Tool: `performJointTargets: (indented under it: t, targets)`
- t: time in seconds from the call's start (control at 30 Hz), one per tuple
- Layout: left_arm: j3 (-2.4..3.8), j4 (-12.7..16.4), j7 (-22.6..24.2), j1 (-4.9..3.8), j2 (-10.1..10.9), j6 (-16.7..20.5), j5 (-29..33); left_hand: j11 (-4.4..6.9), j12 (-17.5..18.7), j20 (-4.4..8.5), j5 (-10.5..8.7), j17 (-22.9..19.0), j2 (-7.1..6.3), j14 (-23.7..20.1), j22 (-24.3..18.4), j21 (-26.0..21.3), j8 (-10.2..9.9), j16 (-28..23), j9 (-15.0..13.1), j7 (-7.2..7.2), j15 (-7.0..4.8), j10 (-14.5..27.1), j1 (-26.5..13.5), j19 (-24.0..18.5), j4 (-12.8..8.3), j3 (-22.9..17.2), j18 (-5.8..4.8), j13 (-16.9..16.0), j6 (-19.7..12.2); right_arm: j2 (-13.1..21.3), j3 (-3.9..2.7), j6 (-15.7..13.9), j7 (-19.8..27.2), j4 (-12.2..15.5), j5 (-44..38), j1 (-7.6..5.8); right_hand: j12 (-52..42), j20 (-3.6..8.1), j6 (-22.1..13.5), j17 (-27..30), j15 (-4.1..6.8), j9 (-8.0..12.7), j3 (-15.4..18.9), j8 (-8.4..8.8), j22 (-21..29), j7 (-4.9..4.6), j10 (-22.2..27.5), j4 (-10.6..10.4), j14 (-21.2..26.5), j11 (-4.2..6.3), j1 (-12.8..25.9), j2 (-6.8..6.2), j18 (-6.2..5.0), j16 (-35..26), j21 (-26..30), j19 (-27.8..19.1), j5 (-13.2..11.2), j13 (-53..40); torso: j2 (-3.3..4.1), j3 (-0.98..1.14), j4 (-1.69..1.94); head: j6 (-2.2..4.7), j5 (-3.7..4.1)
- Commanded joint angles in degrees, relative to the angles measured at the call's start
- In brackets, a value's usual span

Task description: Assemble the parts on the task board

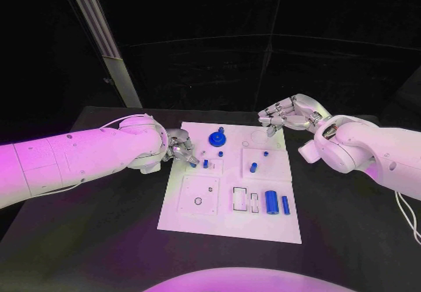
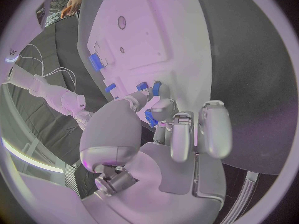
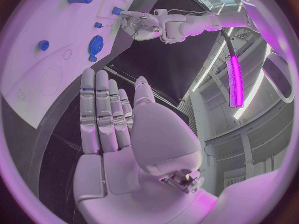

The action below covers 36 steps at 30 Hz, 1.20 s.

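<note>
The left hand [image 1: 180, 149] pinches a small blue part [image 2: 150, 118] at the left edge of the task board [image 1: 224, 225]; the left wrist view shows that grip plainly, which the arm screens from overhead. The right hand [image 1: 288, 114] hangs past the board's far right corner, fingers straight and holding nothing; a blue gear [image 1: 216, 139] and several blue cylinders [image 1: 277, 202] lie on the board.

Head view: taken from above, aimed down and forward at the desk [image 1: 105, 243]; the whole task board [image 1: 230, 228] is framed at middle distance. Left wrist view: taken from close behind the left hand [image 2: 181, 129], facing along the board. Right wrist view: taken from behind the right hand [image 3: 109, 119], held above the board's far edge. The board is shared by all three views.
</note>
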State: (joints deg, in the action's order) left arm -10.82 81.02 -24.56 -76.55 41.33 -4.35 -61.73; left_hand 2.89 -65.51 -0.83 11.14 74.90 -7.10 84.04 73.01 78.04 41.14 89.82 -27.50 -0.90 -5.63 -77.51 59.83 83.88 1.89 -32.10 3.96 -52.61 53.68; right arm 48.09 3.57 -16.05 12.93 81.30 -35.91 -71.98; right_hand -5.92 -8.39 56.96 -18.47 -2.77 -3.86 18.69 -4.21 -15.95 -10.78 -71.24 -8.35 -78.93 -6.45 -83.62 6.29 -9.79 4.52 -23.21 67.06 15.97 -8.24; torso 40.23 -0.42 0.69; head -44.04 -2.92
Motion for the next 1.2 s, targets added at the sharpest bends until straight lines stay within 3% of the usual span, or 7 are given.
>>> performJointTargets:
  t: [0.03,0.63,0.97,1.2]
  targets:
    - [-0.14,-0.1,-0.9,0.17,-0.3,-0.9,0.8,0.07,-0.2,0.43,0.01,15.1,-0.2,6.0,0.1,0.2,0.2,0.2,0.1,-0.05,-0.34,-0.2,-0.6,1.1,0.0,0.3,-0.41,-0.1,0.5,0.0,-0.03,0.4,0.5,0.1,0.2,-0.1,0.4,-0.12,-0.4,0.1,0.04,0.0,0.2,0.34,0.1,0.09,0.4,0.1,0.3,0.07,0.0,0.55,-0.62,-0.4,0.2,-0.1,0.2,0.1,0.02,0.02,-0.04,-0.1,0.04]
    - [-0.14,-1.4,-1.8,0.17,-1.1,-2.2,1.7,0.02,0.0,0.46,-0.08,15.1,-0.3,6.0,0.1,0.2,0.0,0.2,0.1,-0.11,-0.33,0.0,-2.4,1.1,2.2,3.3,-0.41,0.2,0.8,0.3,-0.03,0.5,0.5,0.4,0.2,-0.1,0.4,-0.15,-0.5,0.1,0.01,0.0,0.2,0.35,0.1,0.06,0.5,0.1,0.3,0.04,0.0,0.57,-0.62,-0.4,0.3,-0.1,0.2,0.1,-0.06,0.01,-0.04,0.04,0.15]
    - [-0.14,-1.9,-0.5,0.17,-0.9,0.9,2.9,-0.28,0.8,0.36,-0.4,15.1,-1.0,6.0,-0.6,-0.5,-0.2,0.2,0.0,-0.5,-0.17,0.9,-7.0,0.9,7.5,12.0,-0.28,1.5,0.4,0.4,-0.03,0.2,0.6,0.5,0.2,-0.11,0.5,-0.16,-0.5,0.1,-0.01,0.0,0.2,0.35,0.1,0.04,0.5,0.1,0.4,0.02,0.0,0.6,-0.62,-0.5,0.3,-0.1,0.2,0.1,-0.02,-0.04,0.01,0.28,0.38]
    - [-0.13,-1.7,5.5,0.18,-0.3,6.1,5.7,-1.11,2.6,0.06,-0.32,15.1,0.08,6.0,-3.6,-2.9,-0.9,0.2,0.1,-1.37,0.21,3.2,-6.3,-0.1,12.3,19.5,0.33,4.2,-3.1,0.4,-0.03,0.2,0.7,0.4,0.2,-0.1,0.5,-0.17,-0.5,0.1,-0.03,0.0,0.2,0.36,0.1,0.02,0.6,0.1,0.4,0.0,0.1,0.65,-0.62,-0.5,0.3,-0.2,0.3,0.1,-0.03,-0.06,0.05,0.31,0.42]
